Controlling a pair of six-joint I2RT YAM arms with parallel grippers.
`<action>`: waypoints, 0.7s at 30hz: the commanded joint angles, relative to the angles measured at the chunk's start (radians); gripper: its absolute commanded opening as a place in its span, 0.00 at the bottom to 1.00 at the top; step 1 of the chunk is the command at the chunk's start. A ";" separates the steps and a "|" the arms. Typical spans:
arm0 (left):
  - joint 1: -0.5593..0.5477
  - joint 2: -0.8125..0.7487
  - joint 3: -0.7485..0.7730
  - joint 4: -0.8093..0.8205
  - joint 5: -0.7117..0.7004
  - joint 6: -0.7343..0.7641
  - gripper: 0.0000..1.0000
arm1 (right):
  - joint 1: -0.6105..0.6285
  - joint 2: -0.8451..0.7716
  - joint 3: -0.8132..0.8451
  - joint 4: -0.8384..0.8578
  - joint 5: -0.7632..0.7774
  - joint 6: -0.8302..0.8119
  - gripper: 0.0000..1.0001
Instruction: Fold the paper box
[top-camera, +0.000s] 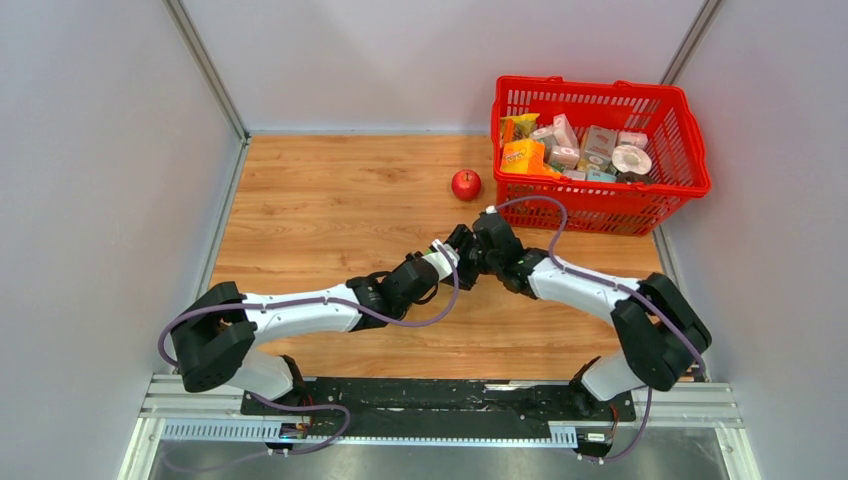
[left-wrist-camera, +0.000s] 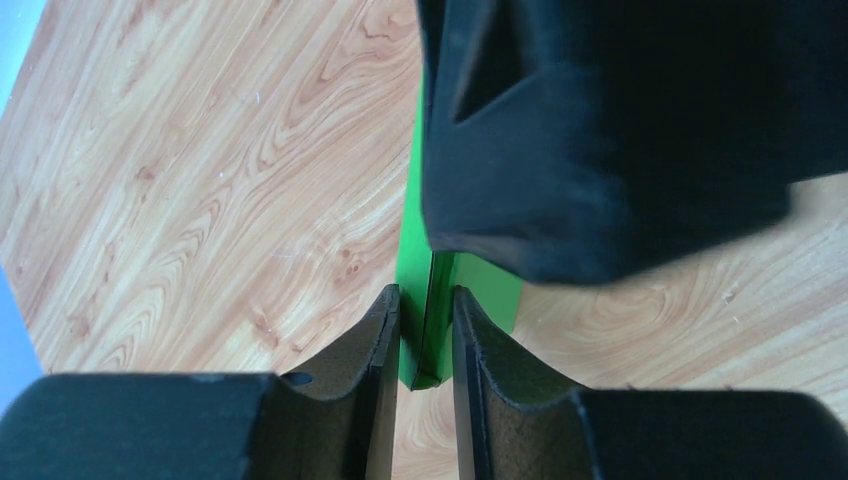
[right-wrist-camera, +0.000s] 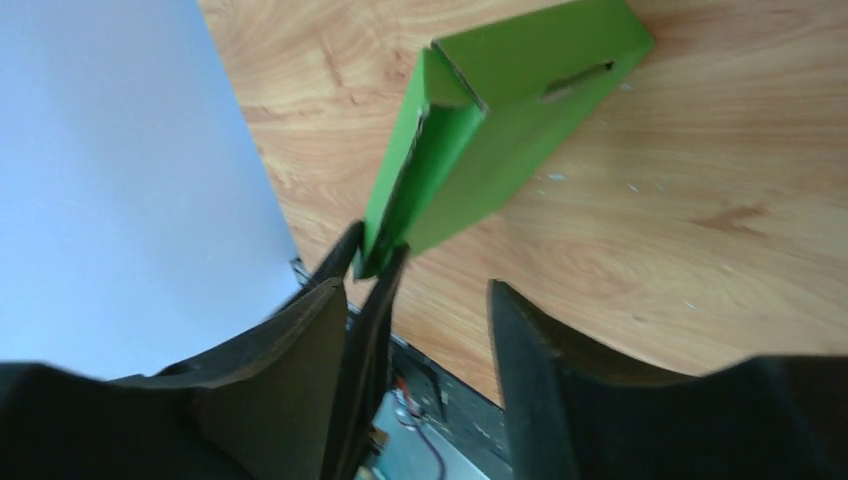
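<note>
On a wooden table (top-camera: 330, 200) with a red basket (top-camera: 600, 205) at upper right, the left gripper (left-wrist-camera: 427, 295) pinches the paper box (right-wrist-camera: 500, 130) at frame centre, the right gripper (right-wrist-camera: 430, 270) beside it with jaws spread, a red apple (top-camera: 466, 184) just above.

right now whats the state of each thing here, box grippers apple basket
paper box: partly folded, box-shaped, tilted, slot showing
left gripper: closed on the box's edge
right gripper: open, jaws wide apart
basket: upright, holding small packages
apple: loose on the table, untouched, near the basket
</note>
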 joint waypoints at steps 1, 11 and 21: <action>0.004 0.009 -0.011 0.000 0.013 -0.016 0.24 | -0.027 -0.127 0.008 -0.174 -0.009 -0.252 0.63; 0.006 -0.016 -0.024 0.021 0.038 -0.024 0.24 | -0.159 -0.034 0.132 -0.031 -0.230 -0.274 0.24; 0.004 -0.016 -0.037 0.024 0.045 -0.042 0.24 | -0.147 0.181 0.162 0.265 -0.328 -0.157 0.13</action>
